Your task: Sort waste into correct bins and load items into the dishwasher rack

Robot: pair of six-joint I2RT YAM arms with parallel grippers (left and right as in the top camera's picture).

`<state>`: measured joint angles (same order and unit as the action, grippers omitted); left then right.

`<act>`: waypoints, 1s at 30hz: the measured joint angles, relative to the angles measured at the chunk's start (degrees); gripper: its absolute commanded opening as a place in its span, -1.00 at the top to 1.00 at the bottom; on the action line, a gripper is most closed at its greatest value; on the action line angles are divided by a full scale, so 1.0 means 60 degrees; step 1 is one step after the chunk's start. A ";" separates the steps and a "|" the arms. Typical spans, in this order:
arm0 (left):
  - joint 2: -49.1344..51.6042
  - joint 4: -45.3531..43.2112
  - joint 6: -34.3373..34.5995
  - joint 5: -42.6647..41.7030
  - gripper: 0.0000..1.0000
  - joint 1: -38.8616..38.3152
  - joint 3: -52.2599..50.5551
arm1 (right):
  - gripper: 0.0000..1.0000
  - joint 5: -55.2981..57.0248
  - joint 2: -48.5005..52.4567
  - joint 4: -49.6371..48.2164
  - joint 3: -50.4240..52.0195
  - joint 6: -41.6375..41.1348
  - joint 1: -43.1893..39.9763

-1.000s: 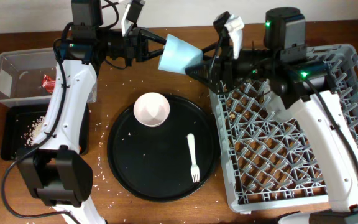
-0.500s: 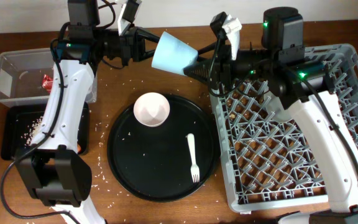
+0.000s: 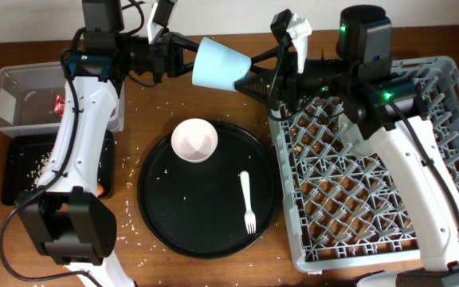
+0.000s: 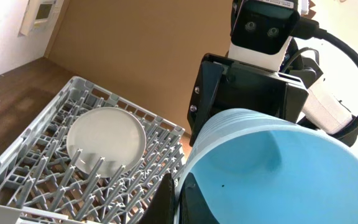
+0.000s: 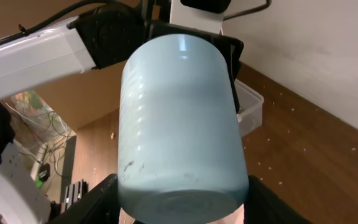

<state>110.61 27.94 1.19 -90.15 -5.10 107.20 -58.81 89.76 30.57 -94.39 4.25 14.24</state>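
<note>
A light blue cup (image 3: pixel 220 67) hangs on its side above the table's far edge, held between both arms. My left gripper (image 3: pixel 188 57) is shut on its rim, one finger inside and one outside (image 4: pixel 178 196). My right gripper (image 3: pixel 249 82) is shut on the cup's base (image 5: pixel 179 118), with a finger (image 5: pixel 98 202) pressed to each side. The grey dishwasher rack (image 3: pixel 373 159) lies at the right and a round grey plate (image 4: pixel 106 138) stands among its pegs. A white bowl (image 3: pixel 194 139) and a white fork (image 3: pixel 246 202) lie on the round black tray (image 3: pixel 166 215).
A clear tub (image 3: pixel 14 88) at the far left holds a red wrapper (image 3: pixel 60 102). In front of it a shallow black tray (image 3: pixel 22 171) holds pale rice scraps (image 3: pixel 45 163). Crumbs are scattered on the wood around the round tray.
My right gripper has closed onto the cup's base. The cup, still held at the rim by my left gripper, has drifted a little to the left and away.
</note>
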 measured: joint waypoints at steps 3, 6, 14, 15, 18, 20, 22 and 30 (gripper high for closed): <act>0.0000 -0.0004 0.0000 0.0000 0.99 0.0000 0.0011 | -0.04 0.0000 0.0000 -0.0124 0.0011 -0.0040 0.0015; 0.0000 -0.0022 0.0000 0.0000 0.99 0.0000 0.0011 | -0.04 0.0000 0.0000 -0.0175 0.0011 -0.0069 0.0015; 0.0000 0.0007 0.0055 0.0178 0.22 -0.0073 0.0011 | 0.14 -0.0076 0.0000 -0.0656 0.0015 -0.0076 0.0142; 0.0000 -0.0007 0.0076 0.0204 0.19 -0.0175 0.0011 | 0.14 -0.0142 -0.0004 -0.0699 0.0015 -0.0036 0.0244; 0.0000 0.0000 0.0066 0.0164 0.22 -0.0306 0.0011 | 0.14 -0.0178 -0.0036 -0.0714 -0.0004 0.0044 0.0273; 0.0000 0.0004 0.0066 0.0175 0.53 -0.0291 0.0011 | 0.14 -0.0175 -0.0036 -0.0710 -0.0004 0.0047 0.0259; 0.0000 0.0007 0.0113 0.0182 0.78 -0.0291 0.0011 | 0.13 -0.0135 -0.0036 -0.0703 -0.0004 0.0047 0.0248; 0.0000 -0.0022 0.0171 0.0025 0.99 0.0026 0.0011 | -0.15 -0.0186 -0.0055 -0.0557 0.0000 0.0091 -0.0018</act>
<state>110.61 27.81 2.22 -90.00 -4.95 107.26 -59.92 89.43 27.22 -94.39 4.80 14.13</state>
